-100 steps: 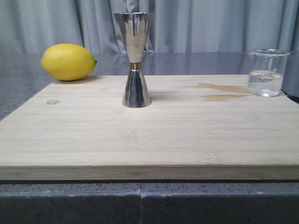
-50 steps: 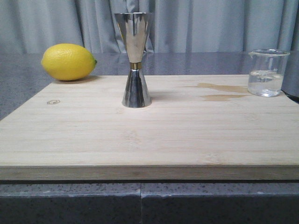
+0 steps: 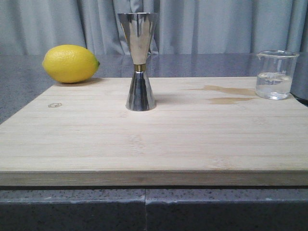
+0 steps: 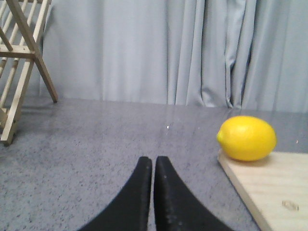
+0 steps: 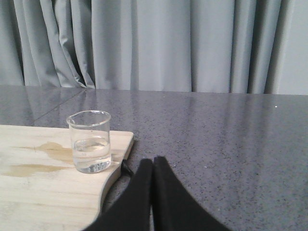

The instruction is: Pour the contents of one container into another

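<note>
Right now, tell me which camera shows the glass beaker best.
The right wrist view: the beaker stands whole and unblocked, liquid visible. The front view shows it small at the right edge. The left wrist view misses it.

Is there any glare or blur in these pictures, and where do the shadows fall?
Front view: the steel jigger mirrors bright streaks, and the lemon casts a soft shadow to its right. Left wrist view: the left gripper looks softly blurred. Right wrist view: the glass beaker is fairly sharp.

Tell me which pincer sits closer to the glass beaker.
Right. The right pincer is shut just off the board's corner beside the beaker; the left pincer is shut off the opposite end, near the lemon.
</note>
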